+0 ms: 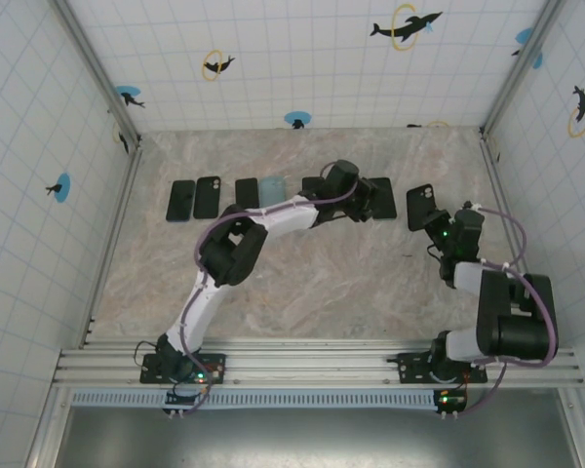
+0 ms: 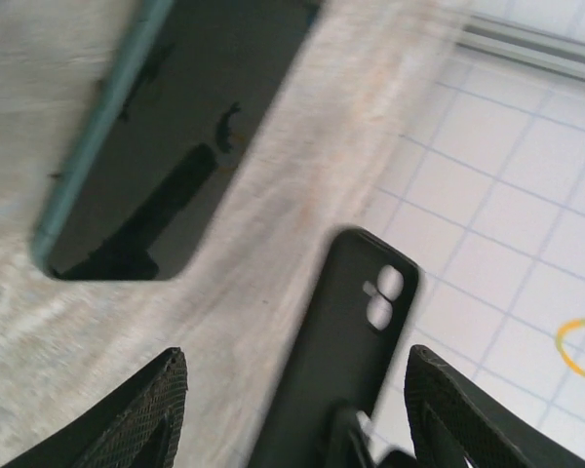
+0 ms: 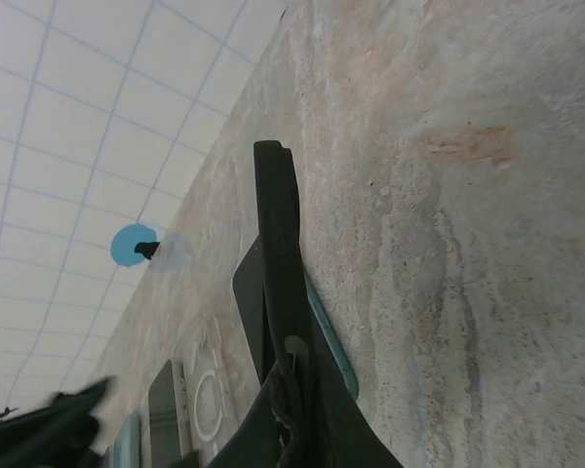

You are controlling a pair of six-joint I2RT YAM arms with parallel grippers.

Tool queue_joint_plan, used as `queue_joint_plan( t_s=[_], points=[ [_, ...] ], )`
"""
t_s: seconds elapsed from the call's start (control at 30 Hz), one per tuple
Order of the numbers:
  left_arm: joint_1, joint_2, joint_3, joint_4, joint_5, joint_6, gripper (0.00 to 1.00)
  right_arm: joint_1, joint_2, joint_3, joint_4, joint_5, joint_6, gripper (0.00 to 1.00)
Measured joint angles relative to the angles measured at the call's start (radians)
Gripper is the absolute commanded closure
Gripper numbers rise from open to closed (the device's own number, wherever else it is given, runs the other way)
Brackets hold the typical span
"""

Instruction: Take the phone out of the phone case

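Left gripper point(image 2: 294, 359), jaws parted, is empty; the phone point(image 2: 175, 127) lies on the table point(image 2: 263, 253) near it, so we judge extraction done. Right gripper point(image 3: 288, 369) pinches an empty-looking case.

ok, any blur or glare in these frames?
Left wrist: motion smear across the phone, table and case; dark reflections on the phone screen. Right wrist: table grain and case edge crisp. Top: sharp, evenly lit, no harsh shadows.
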Motion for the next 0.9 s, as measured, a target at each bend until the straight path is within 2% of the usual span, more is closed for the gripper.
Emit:
queue_joint_plan(
  t_s=[0.13,0.23,0.37,0.63,0.9],
  points=[
    [0.019,-0.109,0.0,-0.045,-0.024,0.109,0.36,-0.011,0.091,0.051,0.035,-0.059,-0.021,0.96],
    [0.039,-0.184,-0.005,-0.062,-0.036,0.19,0.27,-0.016,0.158,0.097,0.057,-0.097,-0.032,0.95],
    [0.068,-0.282,-0.097,-0.047,-0.042,0.256,0.25,-0.018,0.248,0.158,0.075,-0.135,-0.045,0.94],
    [0.125,-0.391,-0.367,-0.015,-0.047,0.297,0.21,-0.023,0.37,0.256,0.077,-0.158,-0.08,0.92],
    [0.161,-0.474,-0.515,0.047,-0.046,0.289,0.2,-0.023,0.448,0.315,0.064,-0.158,-0.091,0.91]
  ],
)
